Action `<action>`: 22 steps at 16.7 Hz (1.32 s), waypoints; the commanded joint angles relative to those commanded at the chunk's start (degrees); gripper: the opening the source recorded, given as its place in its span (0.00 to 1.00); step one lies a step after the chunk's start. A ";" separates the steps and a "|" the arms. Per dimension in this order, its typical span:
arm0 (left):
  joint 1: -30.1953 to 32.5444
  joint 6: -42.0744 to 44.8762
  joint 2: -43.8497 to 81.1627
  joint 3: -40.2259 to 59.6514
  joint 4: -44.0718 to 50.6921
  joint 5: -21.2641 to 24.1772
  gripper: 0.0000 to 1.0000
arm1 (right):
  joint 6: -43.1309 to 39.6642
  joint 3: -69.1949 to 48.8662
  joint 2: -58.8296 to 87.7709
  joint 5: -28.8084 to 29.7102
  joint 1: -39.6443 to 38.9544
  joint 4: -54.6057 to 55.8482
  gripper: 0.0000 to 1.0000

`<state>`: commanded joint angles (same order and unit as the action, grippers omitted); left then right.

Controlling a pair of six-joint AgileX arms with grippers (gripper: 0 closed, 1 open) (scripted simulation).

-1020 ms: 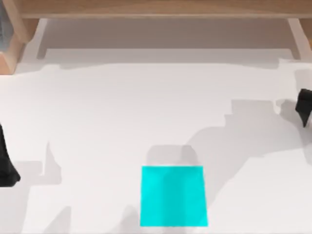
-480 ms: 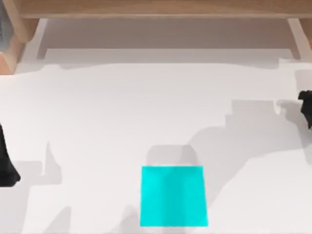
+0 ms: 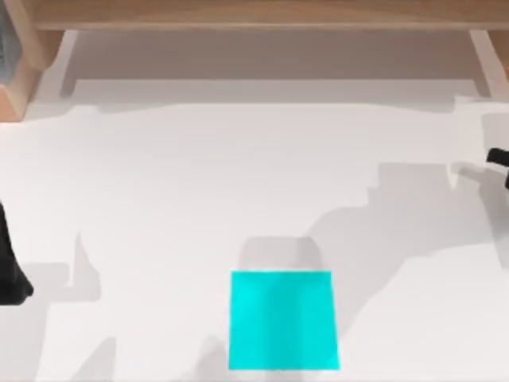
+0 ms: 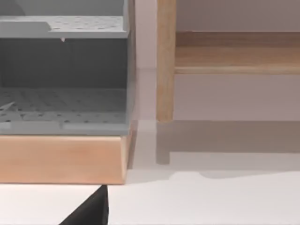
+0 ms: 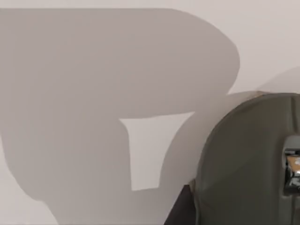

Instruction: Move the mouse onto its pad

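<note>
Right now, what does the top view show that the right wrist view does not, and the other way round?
Top view: the cyan pad at its lower edge, the left arm parked at left, the right arm at the right edge. Right wrist view: the dark grey mouse, close. Both: the white table, with shadows.

Cyan pad [image 3: 282, 320] lies flat; grey mouse [image 5: 248, 159].
</note>
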<state>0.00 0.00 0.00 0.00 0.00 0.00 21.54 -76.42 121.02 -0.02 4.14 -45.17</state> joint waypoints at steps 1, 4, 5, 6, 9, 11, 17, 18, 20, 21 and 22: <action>0.00 0.00 0.00 0.00 0.00 0.00 1.00 | 0.00 0.00 0.00 0.00 0.00 0.00 0.00; 0.00 0.00 0.00 0.00 0.00 0.00 1.00 | -0.42 -0.89 -2.41 0.92 0.07 -1.41 0.00; 0.00 0.00 0.00 0.00 0.00 0.00 1.00 | -0.38 -1.61 -2.72 0.94 0.12 -2.14 0.00; 0.00 0.00 0.00 0.00 0.00 0.00 1.00 | -0.42 -2.74 -3.18 0.94 0.10 -3.49 0.00; 0.00 0.00 0.00 0.00 0.00 0.00 1.00 | -0.65 -7.36 -4.95 0.90 -0.04 -10.86 0.00; 0.00 0.00 0.00 0.00 0.00 0.00 1.00 | -0.66 -10.70 -6.58 0.88 0.05 -16.69 0.00; 0.00 0.00 0.00 0.00 0.00 0.00 1.00 | -0.68 -14.88 -8.91 0.86 0.18 -21.99 0.00; 0.00 0.00 0.00 0.00 0.00 0.00 1.00 | -0.58 -14.75 -8.70 0.83 0.08 -21.84 0.00; 0.00 0.00 0.00 0.00 0.00 0.00 1.00 | 0.02 -14.83 -8.78 0.89 -0.67 -21.67 0.00; 0.00 0.00 0.00 0.00 0.00 0.00 1.00 | 0.94 -14.92 -8.87 0.96 -1.90 -21.43 0.00; 0.00 0.00 0.00 0.00 0.00 0.00 1.00 | 2.22 -15.00 -8.91 1.01 -3.74 -21.14 0.00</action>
<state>0.00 0.00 0.00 0.00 0.00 0.00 23.76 -91.41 112.11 0.99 0.40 -66.31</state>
